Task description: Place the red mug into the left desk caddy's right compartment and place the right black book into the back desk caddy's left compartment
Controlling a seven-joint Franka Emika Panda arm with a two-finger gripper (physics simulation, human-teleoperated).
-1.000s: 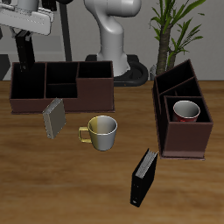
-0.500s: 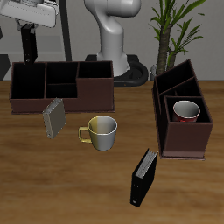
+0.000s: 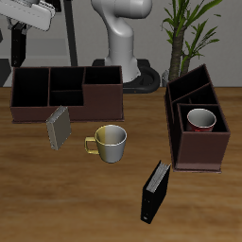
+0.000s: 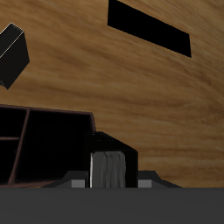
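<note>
exterior view: the gripper (image 3: 26,21) hangs at about 10 o'clock from the table's middle, over the end of the back desk caddy (image 3: 66,106) that is away from its taller end. a slim dark slab hangs from it, which i take for the right black book (image 3: 18,38). over the last second the hand has climbed a little and shifted left, and the slab still hangs straight down. its lower end now stands clear above the caddy's rim, not down in a compartment. that reads as lifting and re-aiming the book, not letting it go, so the book half of the task is not done.

the red mug (image 3: 199,119) already sits upright inside the left desk caddy (image 3: 194,151) at 3 o'clock, in the compartment nearer the table's front edge, and it has not moved. if that is the right compartment, the mug half looks finished. the other black book (image 3: 156,189) stands at 5 o'clock, the yellow-green mug (image 3: 110,142) is near the centre, and the grey book (image 3: 59,126) leans at 9 o'clock, all unmoved.

wrist view: pale page edges with a black cover (image 4: 109,166) sit squarely between the fingers, so the jaws are narrow and clamped on the book. the caddy's dark compartments (image 4: 44,140) show just beside it, with bare wood beyond. the next move probably calls for lining the book up over the end compartment and lowering it. its lower corner could catch on a partition.
</note>
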